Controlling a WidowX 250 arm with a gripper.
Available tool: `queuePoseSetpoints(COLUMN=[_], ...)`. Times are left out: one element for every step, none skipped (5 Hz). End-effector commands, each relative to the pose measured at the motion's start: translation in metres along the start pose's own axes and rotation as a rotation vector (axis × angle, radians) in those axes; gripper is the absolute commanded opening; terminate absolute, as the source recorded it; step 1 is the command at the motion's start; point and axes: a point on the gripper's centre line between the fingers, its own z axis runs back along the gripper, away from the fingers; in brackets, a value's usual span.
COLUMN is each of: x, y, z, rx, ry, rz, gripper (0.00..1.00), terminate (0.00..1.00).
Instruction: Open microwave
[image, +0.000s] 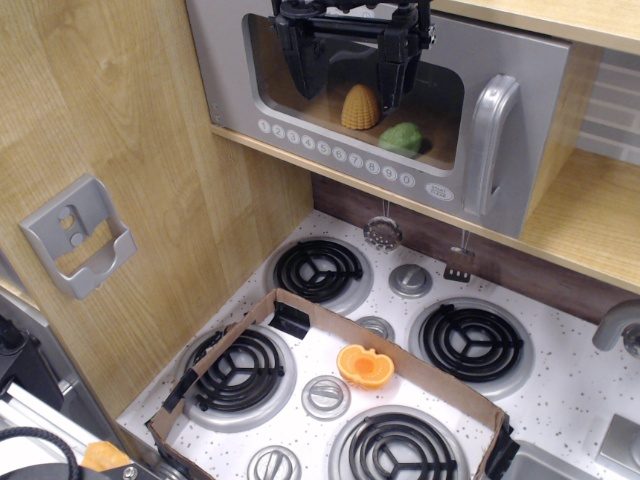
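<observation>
The silver-grey toy microwave (520, 70) sits on a wooden shelf at the top of the view. Its clear window door looks shut, with a row of round white number buttons (335, 153) below the window and a chunky vertical silver handle (492, 150) at the right. Inside I see a yellow ribbed object (360, 108) and a green object (401, 138). My black gripper (345, 85) hangs in front of the window, left of the handle, its two fingers apart and holding nothing.
Below is a white speckled toy stove with four black coil burners (472, 342) and silver knobs (410, 281). A low cardboard frame (300, 305) lies on it with an orange pumpkin-shaped piece (365, 365) inside. A grey wall holder (80, 240) hangs left.
</observation>
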Motion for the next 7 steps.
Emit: queuePoseSetpoints(x=[0.000, 0.007, 0.017, 0.020, 0.022, 0.027, 0.035], y=[0.000, -0.014, -0.030, -0.046, -0.060, -0.068, -0.072], z=[0.000, 0.007, 0.011, 0.009, 0.003, 0.000, 0.001], rx=[0.000, 0.037, 0.060, 0.077, 0.102, 0.071, 0.051], ry=[0.000, -0.009, -0.019, -0.064, -0.141, -0.217, -0.239], rz=[0.000, 0.020, 0.012, 0.042, 0.068, 0.087, 0.072], gripper=[1.00, 1.00, 1.00, 1.00, 1.00, 1.00, 1.00], terminate=[0.00, 0.00, 0.00, 0.00, 0.00, 0.00, 0.00])
